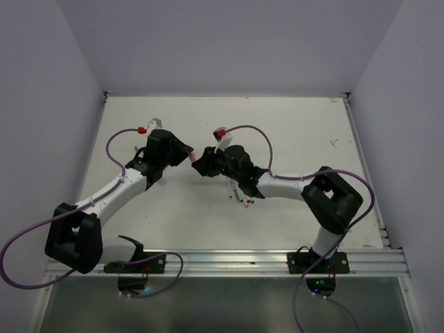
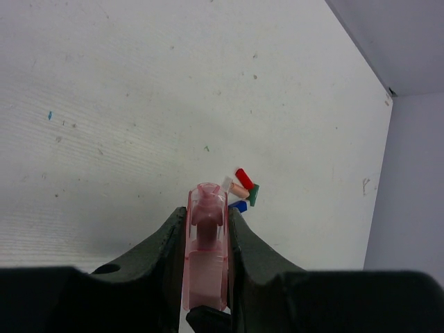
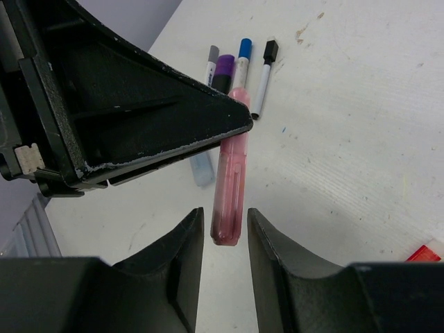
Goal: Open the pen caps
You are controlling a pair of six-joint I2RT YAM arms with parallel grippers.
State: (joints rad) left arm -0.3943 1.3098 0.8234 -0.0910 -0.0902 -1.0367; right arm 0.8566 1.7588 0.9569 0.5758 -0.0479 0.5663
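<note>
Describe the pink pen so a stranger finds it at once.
Look above the table. The pink pen is clamped in the left pincer, its end between the right pincer's fingers. Only it is lifted; the other pens lie flat.

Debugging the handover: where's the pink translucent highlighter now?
In the top view the pink translucent plastic highlighter hangs over the middle of the white table, held by the left claw, its free end inside the open right claw.
</note>
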